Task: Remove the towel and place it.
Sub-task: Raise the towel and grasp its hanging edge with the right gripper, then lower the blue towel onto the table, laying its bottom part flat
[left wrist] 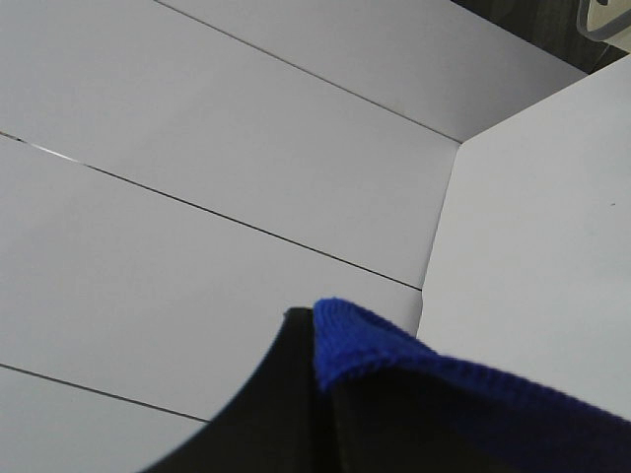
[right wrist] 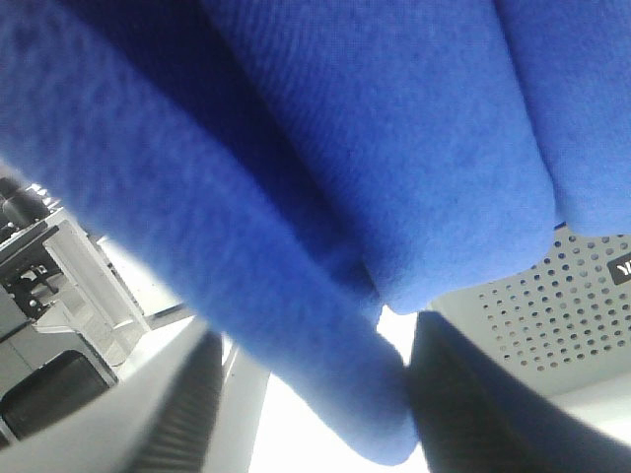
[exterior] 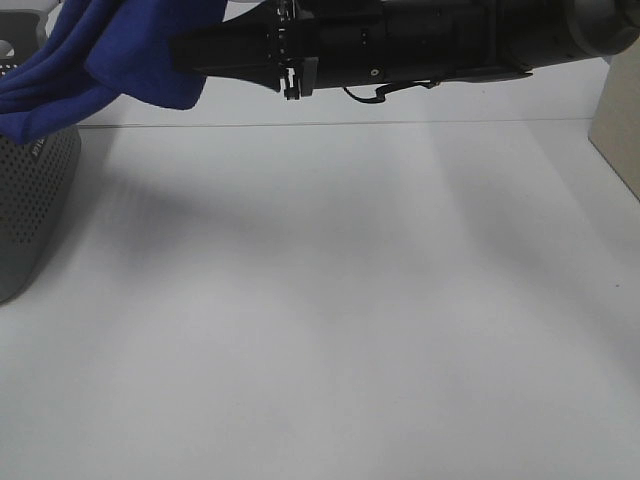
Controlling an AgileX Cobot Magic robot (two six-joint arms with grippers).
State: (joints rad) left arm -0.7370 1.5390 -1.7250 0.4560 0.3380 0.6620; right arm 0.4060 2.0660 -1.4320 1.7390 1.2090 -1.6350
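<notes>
We see the white table (exterior: pixel 330 330) spread wide and bare from its near edge to the far seam, open across the middle and right. At far left the blue towel (exterior: pixel 95 55) hangs bunched above the grey perforated basket (exterior: pixel 30 205), held up by the right gripper (right wrist: pixel 311 394), whose dark fingers (right wrist: pixel 187 404) are clamped on its folds. The left gripper (left wrist: pixel 320 394) shows a towel edge against its finger; we cannot tell whether it grips.

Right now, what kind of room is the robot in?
Probably a lab or test bench: a bare white table, a grey perforated basket, and a robot arm lifting a blue towel.
</notes>
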